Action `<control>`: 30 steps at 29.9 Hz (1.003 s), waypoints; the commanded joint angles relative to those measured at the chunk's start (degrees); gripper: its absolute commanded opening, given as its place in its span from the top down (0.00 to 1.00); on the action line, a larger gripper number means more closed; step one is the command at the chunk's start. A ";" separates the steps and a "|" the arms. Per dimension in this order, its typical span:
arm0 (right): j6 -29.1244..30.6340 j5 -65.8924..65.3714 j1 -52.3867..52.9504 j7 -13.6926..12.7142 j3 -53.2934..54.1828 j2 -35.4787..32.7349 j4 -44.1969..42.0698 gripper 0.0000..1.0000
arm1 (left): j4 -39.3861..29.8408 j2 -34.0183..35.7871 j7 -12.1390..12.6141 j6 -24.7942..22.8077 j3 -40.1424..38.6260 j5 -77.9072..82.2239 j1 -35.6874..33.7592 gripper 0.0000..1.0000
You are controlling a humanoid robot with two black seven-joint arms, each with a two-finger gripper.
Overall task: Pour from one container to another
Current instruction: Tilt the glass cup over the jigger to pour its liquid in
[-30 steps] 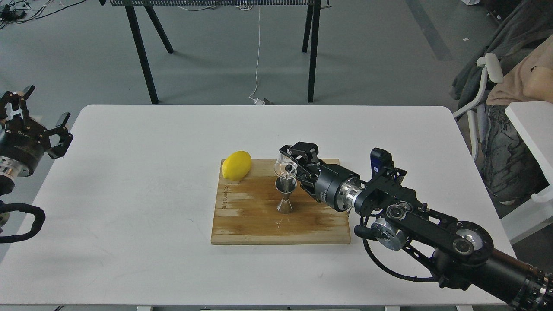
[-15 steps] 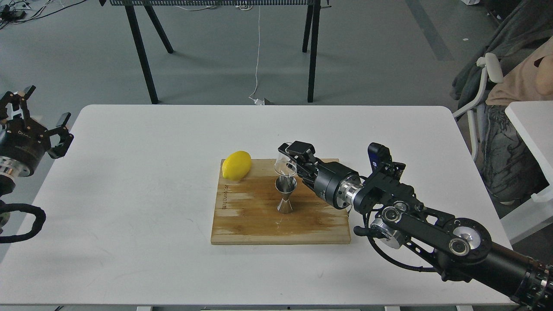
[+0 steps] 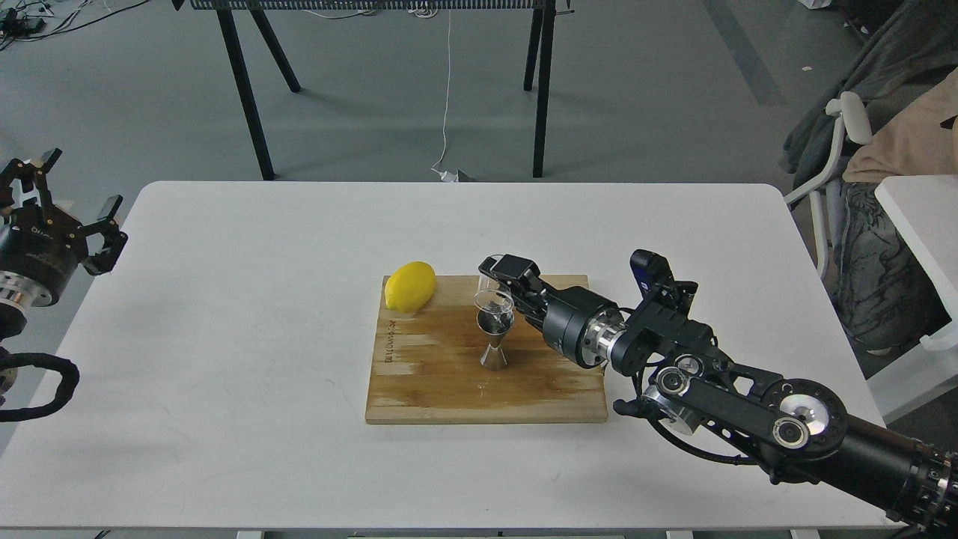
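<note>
A steel hourglass jigger stands upright near the middle of the wooden cutting board. Directly above its mouth hangs the small clear glass cup, tipped over with its lip down toward the jigger. My right gripper is shut on the cup, reaching in from the right. My left gripper stays off the table's left edge, fingers spread, holding nothing.
A yellow lemon lies on the board's far left corner, close to the left of the cup. The board sits on a white table. Black trestle legs stand beyond the far edge; a chair with clothes is at right.
My right wrist has rolled further and the cup has tipped more steeply, sinking slightly toward the jigger's mouth. The left arm has not moved.
</note>
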 commanded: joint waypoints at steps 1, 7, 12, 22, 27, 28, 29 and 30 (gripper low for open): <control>0.00 -0.11 0.66 0.01 -0.12 -0.52 0.00 0.64 | 0.00 0.00 0.01 0.00 0.00 0.00 0.04 0.14; 0.00 -1.42 1.37 0.01 -0.21 -0.88 0.00 0.64 | 0.00 0.00 0.01 0.00 0.00 0.00 0.13 0.14; 0.00 -2.04 2.51 0.10 -2.48 -1.14 0.00 0.64 | 0.00 0.00 0.01 0.00 0.00 0.00 0.04 0.14; 0.00 -3.00 3.92 0.98 -3.46 -1.14 -0.09 0.64 | 0.00 0.00 0.01 0.00 -0.09 0.00 0.13 0.14; 0.00 -4.59 4.27 1.06 -4.51 -1.23 -0.27 0.64 | 0.00 0.00 0.01 0.00 -0.09 0.00 0.13 0.14; 0.00 -4.59 4.44 1.06 -4.77 -1.40 -0.27 0.64 | 0.00 0.00 0.01 0.00 -0.09 0.00 0.13 0.14; 0.00 -4.59 4.71 1.24 -4.95 -1.58 -0.27 0.64 | 0.00 0.00 0.01 0.00 -0.09 0.00 0.13 0.14; 0.00 -4.59 4.80 1.24 -5.04 -1.75 -0.27 0.64 | 0.00 0.00 0.01 0.00 -0.09 0.00 0.13 0.14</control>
